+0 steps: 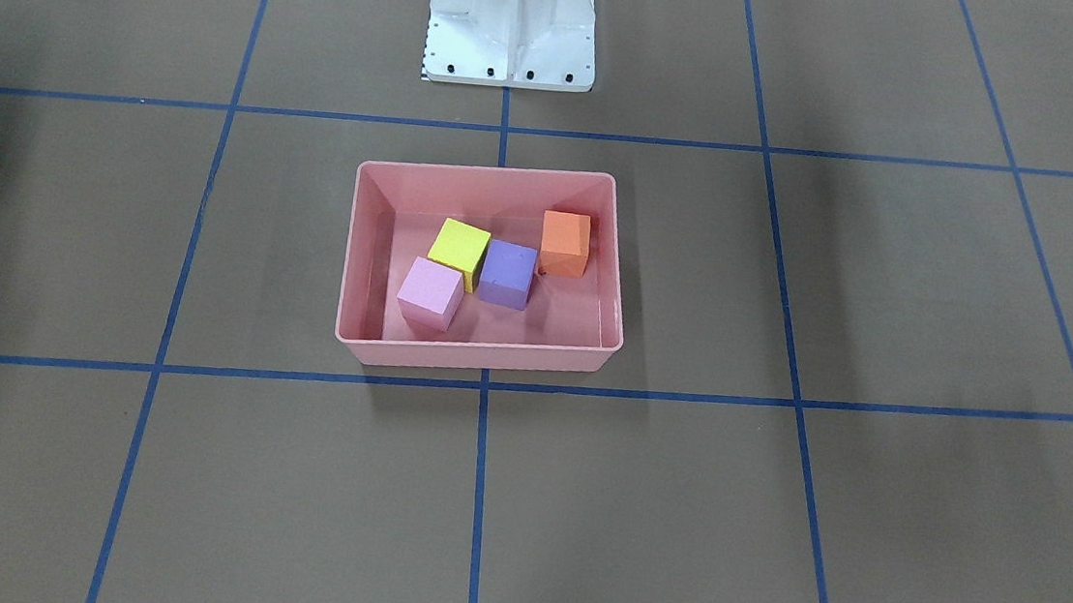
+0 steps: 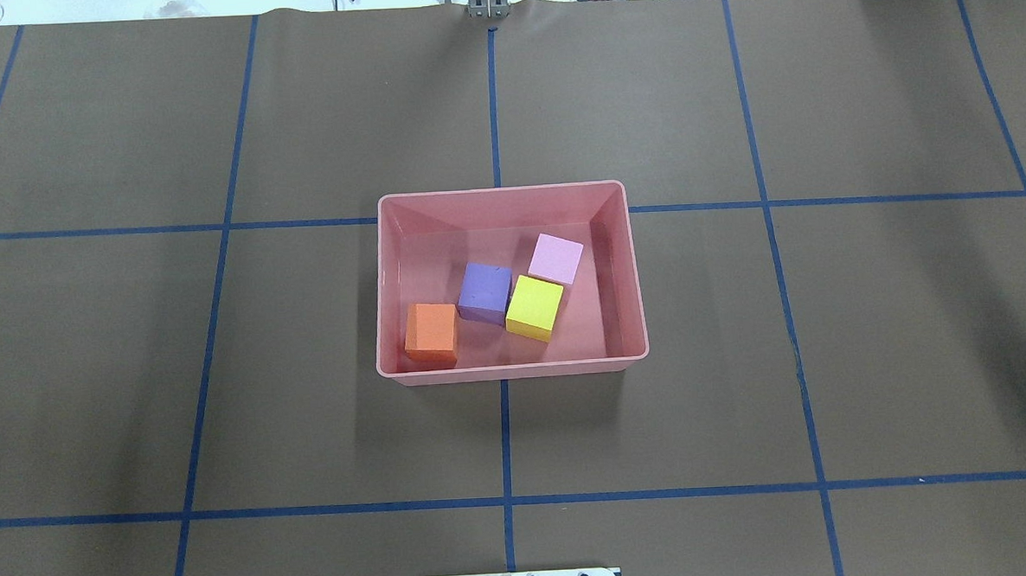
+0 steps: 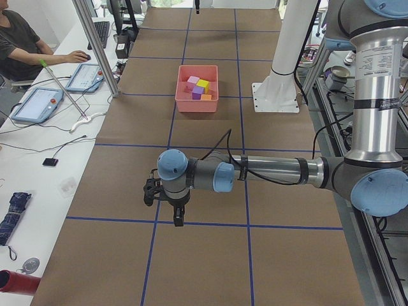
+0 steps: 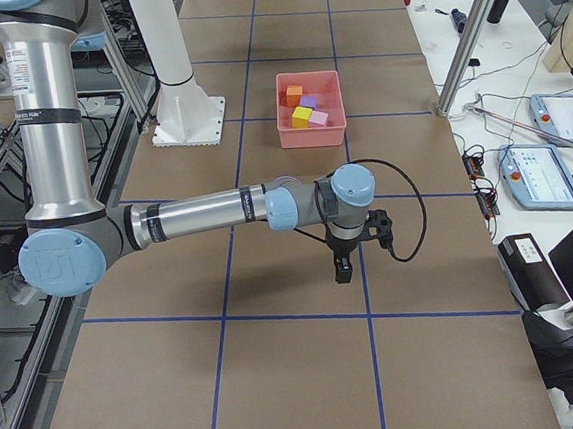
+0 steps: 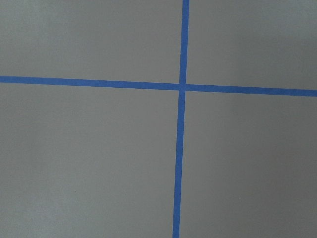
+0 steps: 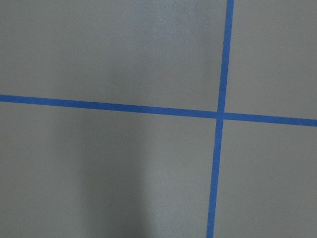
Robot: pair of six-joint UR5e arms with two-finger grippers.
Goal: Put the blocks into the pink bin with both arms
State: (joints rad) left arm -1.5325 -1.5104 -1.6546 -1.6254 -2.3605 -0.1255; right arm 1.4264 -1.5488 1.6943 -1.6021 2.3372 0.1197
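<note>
Blocks (image 2: 485,292), all four, lie inside the pink bin (image 2: 517,373); left claw (image 3: 178,218) and right claw (image 4: 343,270) hang well apart from it, their opening not discernible, so in my judgement only a stray arm sweep could upset the bin.

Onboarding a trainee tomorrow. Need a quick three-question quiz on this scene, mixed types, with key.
1. True or false: all four blocks lie inside the pink bin.
2. Which one sits closest to a corner of the bin? A) yellow block B) orange block C) purple block
3. Short answer: is the left gripper or the right gripper above the bin?
Key: 1 true. 2 B. 3 neither; both hang over the table, away from the bin.
</note>
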